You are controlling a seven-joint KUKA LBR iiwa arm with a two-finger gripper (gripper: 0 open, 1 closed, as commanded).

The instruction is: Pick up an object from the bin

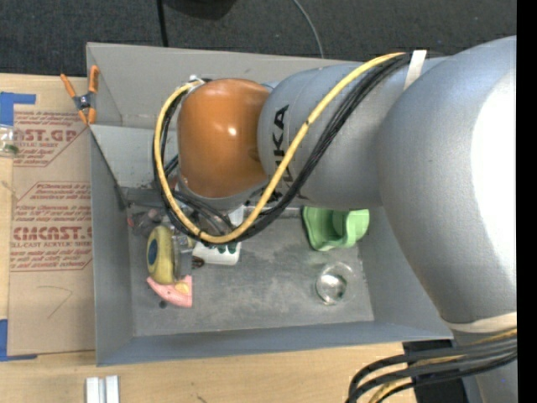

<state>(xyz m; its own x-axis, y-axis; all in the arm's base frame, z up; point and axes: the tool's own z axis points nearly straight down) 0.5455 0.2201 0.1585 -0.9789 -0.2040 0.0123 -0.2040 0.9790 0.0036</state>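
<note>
Grey metal bin (252, 313), floor mostly bare. Nearest the front wall: a pink flat obj (172, 292) at view-left and a clear round lid-like thing (333, 285) toward the right. Just behind the pink one, touching it, is a yellow-olive oval obj (159, 255), w/ a white block (221, 253) close by and a green cup-like piece (334, 227) further right. Gripper (185, 238) sits low between oval obj & white block, under the orange wrist cover (220, 137); open or closed, can't tell. Prob. the grasp step; target likely one of those two. Next: firm close, then straight lift w/o dragging neighbours.
</note>
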